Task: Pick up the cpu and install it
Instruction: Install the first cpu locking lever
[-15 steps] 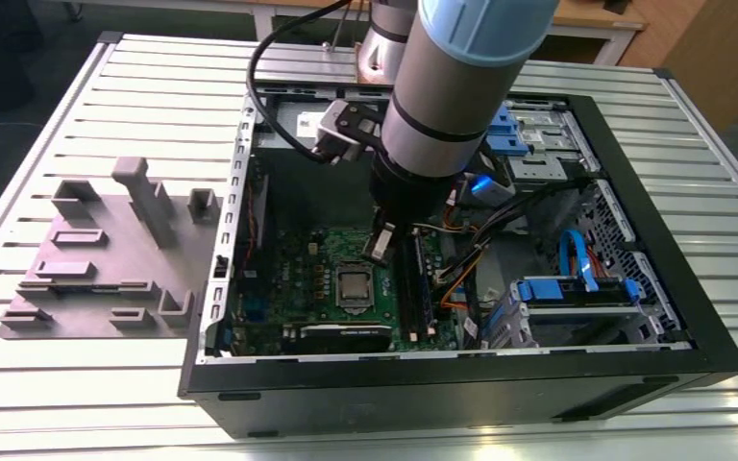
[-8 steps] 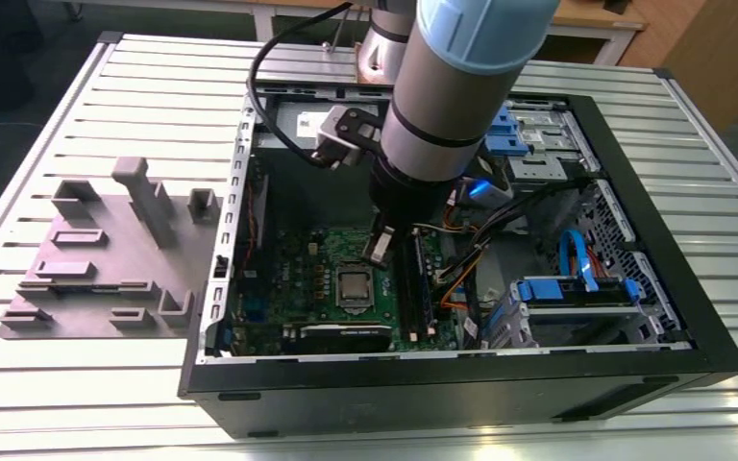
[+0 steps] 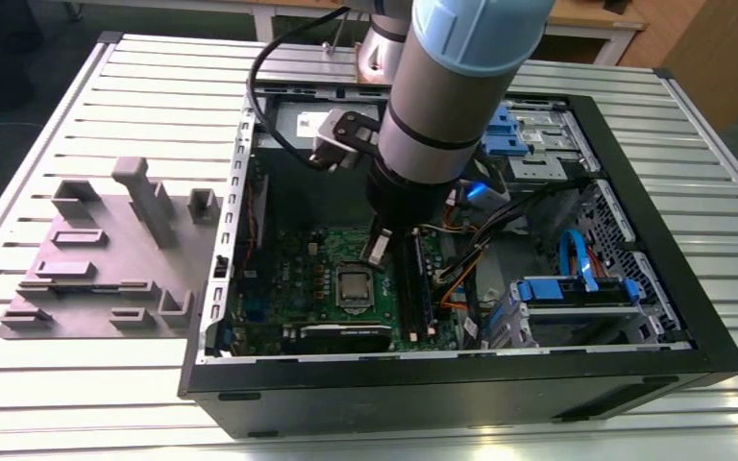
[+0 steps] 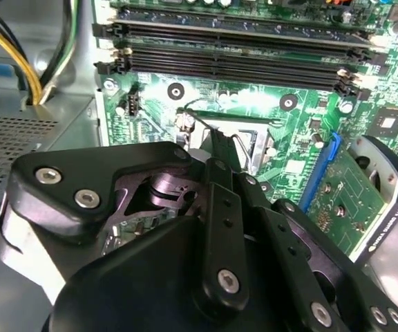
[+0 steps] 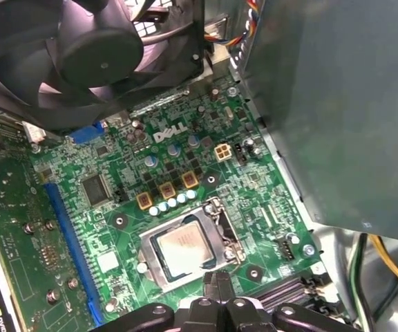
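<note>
The cpu [image 5: 183, 247] is a small square chip with a silvery-white top. It lies flat inside the metal socket frame [image 5: 216, 211] on the green motherboard [image 5: 116, 214]. In the exterior view the cpu [image 3: 354, 286] sits mid-board inside the open computer case. My gripper [image 5: 218, 280] hovers just beside the socket, its two black fingertips pressed together with nothing between them. In the exterior view the gripper [image 3: 379, 252] hangs just above the board, behind the socket. In the second wrist view the gripper [image 4: 221, 142] points down at the socket frame [image 4: 258, 142] and hides most of it.
The grey power-supply box [image 5: 337, 104] and a black fan [image 5: 95, 48] crowd the socket. Long black memory slots [image 4: 233, 62] run along one side and a graphics card [image 4: 365, 200] along another. Blue drive bays [image 3: 580, 288] fill the exterior view's right. A grey fixture [image 3: 112, 250] stands outside the case.
</note>
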`<state>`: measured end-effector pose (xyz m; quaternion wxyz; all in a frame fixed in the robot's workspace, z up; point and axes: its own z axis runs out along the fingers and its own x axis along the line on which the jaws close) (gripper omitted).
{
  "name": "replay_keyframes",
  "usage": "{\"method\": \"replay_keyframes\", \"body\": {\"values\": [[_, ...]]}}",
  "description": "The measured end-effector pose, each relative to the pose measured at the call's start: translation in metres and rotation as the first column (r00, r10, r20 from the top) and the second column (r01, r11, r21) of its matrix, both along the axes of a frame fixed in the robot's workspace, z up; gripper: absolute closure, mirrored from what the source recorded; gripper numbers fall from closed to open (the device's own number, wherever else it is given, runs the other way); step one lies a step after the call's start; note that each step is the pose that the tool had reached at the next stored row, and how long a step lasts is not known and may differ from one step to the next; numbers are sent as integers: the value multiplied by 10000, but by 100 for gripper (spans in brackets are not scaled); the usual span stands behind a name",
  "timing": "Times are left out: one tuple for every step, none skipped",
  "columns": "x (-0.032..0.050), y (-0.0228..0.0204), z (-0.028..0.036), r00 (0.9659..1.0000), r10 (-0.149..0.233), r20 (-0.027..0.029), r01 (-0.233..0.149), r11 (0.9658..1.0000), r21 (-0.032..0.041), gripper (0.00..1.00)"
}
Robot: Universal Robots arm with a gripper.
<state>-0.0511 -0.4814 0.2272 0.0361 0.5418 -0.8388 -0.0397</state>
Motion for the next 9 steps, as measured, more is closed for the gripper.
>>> {"method": "replay_keyframes", "body": {"values": [[-7, 0, -9, 10000, 0, 0, 0, 10000, -49, 90], [-12, 0, -19, 10000, -1, 0, 1, 10000, -92, 90], [-15, 0, -29, 10000, -4, -1, 4, 9999, -131, 90], [-14, 0, -37, 10000, -5, 0, 5, 9999, -154, 90], [-14, 0, -44, 10000, -10, -1, 10, 9999, -164, 90], [-14, 0, -49, 10000, -19, 0, 19, 9999, -166, 90], [-15, -1, -50, 10000, -27, -1, 27, 9999, -169, 90], [-15, 0, -52, 10000, -35, -1, 35, 9999, -169, 90], [-15, 1, -55, 10000, -43, 0, 43, 9999, -168, 90]]}}
